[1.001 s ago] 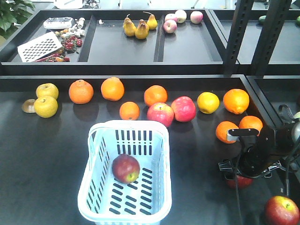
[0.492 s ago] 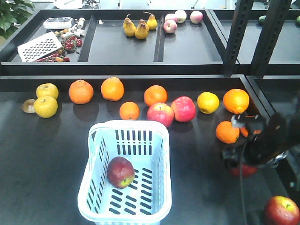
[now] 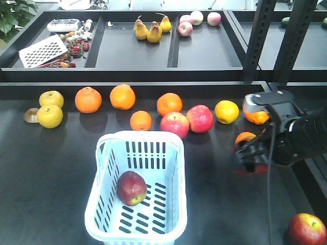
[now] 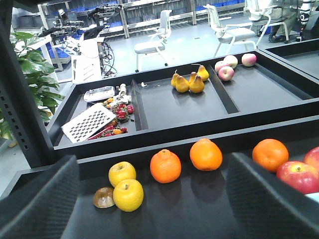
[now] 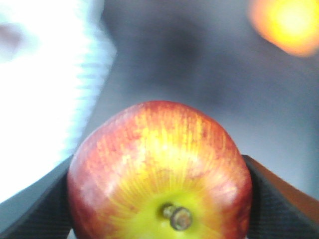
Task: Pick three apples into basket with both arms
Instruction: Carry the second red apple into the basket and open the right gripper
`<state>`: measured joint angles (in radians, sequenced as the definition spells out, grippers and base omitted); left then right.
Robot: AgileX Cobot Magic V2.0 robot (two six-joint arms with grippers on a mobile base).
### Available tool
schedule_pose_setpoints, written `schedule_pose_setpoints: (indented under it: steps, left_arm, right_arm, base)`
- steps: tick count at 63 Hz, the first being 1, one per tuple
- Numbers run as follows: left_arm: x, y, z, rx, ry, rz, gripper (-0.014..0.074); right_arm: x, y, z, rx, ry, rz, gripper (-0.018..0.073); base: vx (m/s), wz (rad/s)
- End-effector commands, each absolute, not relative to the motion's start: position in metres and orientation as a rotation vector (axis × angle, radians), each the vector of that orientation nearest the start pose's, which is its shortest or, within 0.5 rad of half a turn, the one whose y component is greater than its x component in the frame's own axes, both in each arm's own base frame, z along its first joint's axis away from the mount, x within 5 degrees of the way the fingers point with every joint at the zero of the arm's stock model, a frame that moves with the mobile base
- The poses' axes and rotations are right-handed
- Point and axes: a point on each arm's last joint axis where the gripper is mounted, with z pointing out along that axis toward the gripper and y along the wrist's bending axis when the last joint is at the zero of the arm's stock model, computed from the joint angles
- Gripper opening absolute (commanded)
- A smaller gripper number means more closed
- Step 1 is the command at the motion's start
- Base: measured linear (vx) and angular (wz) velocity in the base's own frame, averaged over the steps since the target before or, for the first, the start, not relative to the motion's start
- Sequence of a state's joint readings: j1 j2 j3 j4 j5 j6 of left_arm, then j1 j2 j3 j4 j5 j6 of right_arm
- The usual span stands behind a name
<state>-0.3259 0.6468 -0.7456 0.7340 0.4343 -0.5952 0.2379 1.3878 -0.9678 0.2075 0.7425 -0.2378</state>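
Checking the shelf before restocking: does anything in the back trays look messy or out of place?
Yes. The far left tray holds a jumble: a white perforated plate lies askew over scattered small red and orange bits. The pears and pink apples in the other trays sit in neat clusters.

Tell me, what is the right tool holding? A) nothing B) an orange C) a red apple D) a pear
C: the right wrist view shows a red apple with a yellow-green stem end pinched between the two fingers of the right tool, lifted to the right of the basket.
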Motion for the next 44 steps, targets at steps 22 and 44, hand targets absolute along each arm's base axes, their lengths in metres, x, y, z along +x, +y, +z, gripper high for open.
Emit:
schedule_pose_setpoints:
  steps: [22, 44]
  left_arm:
    - [0.127, -0.018, 0.391, 0.158, 1.636, 0.049, 0.0572]
    - [0.127, -0.018, 0.391, 0.158, 1.636, 0.049, 0.0572]
  right_arm:
    - [0.212, 0.181, 0.304, -0.872, 2.239, 0.471, 0.0347]
    - [0.231, 0.223, 0.259, -0.895, 2.244, 0.485, 0.0463]
  base:
    - [0.00, 0.00]
    - [0.00, 0.00]
